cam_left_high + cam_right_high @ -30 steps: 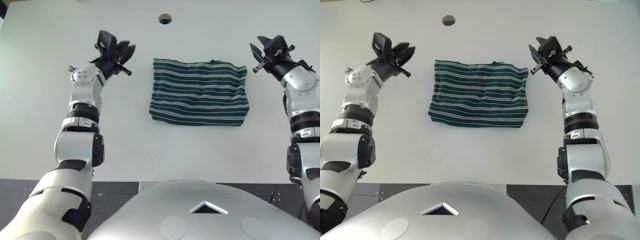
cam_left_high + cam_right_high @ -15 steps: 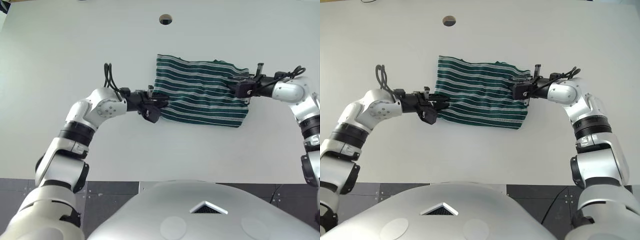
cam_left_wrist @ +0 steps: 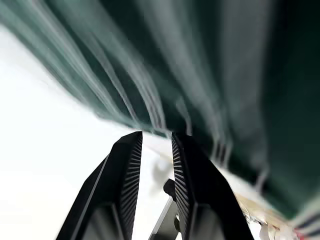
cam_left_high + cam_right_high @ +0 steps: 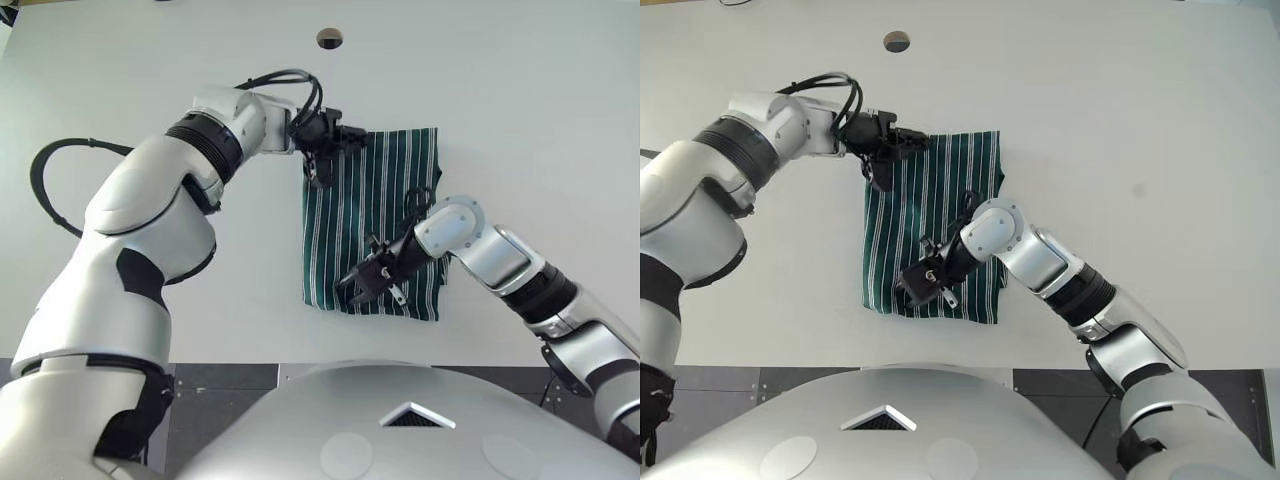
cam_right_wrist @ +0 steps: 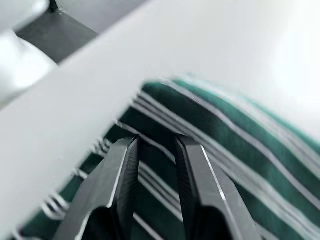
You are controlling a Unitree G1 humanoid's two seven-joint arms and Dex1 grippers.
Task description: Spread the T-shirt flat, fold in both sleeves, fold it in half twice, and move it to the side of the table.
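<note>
Two grippers on the T-shirt [image 4: 372, 195], both arms in over the white table [image 4: 530, 120]. Shirt is a folded green rectangle with thin white stripes, lying flat around frame centre in the eye views. Its long side runs top to bottom, stripes the same way. Its bottom edge sits near the table's lower edge, and its top edge is well below the round hole [image 4: 329, 38] at top centre. Left gripper [image 4: 347, 138] is at the shirt's upper left corner, arm coming in from the left. Right gripper [image 4: 365, 284] is over the lower left part of the shirt, just above the bottom edge. That arm comes up from the lower right and crosses the shirt's right edge. Jaw state on both: part open. Wrist views put the cloth right at each gripper, but whether either is clamped on it isn't visible.
</note>
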